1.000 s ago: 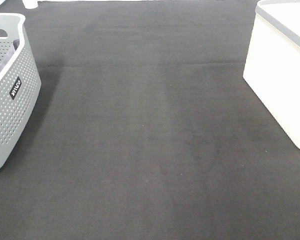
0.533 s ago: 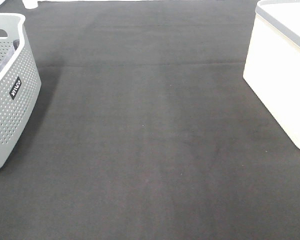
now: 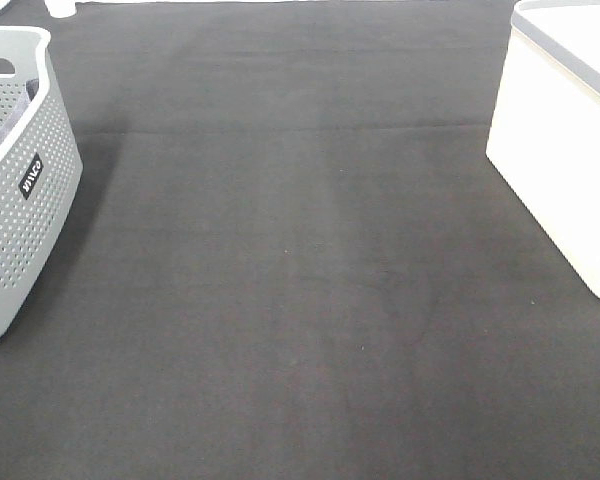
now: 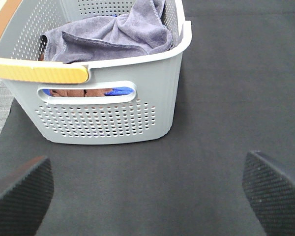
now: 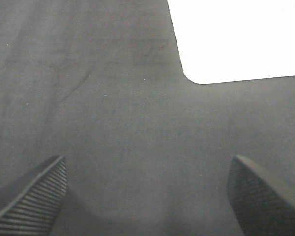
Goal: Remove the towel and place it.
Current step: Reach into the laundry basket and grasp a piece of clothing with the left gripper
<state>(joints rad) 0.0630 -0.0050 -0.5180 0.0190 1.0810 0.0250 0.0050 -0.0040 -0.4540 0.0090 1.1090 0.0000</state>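
Partly hidden, towel (image 4: 113,32) in basket (image 4: 113,120).

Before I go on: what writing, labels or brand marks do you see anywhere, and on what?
black label on the side of the grey basket: short white lettering, tilted, too blurred to read.
white box, towel, black mat: no text seen.

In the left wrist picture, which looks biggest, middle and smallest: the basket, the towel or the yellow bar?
1. Basket: biggest.
2. Towel: middle, partly hidden inside the basket.
3. Yellow bar: smallest, though the picture's edge cuts it off.
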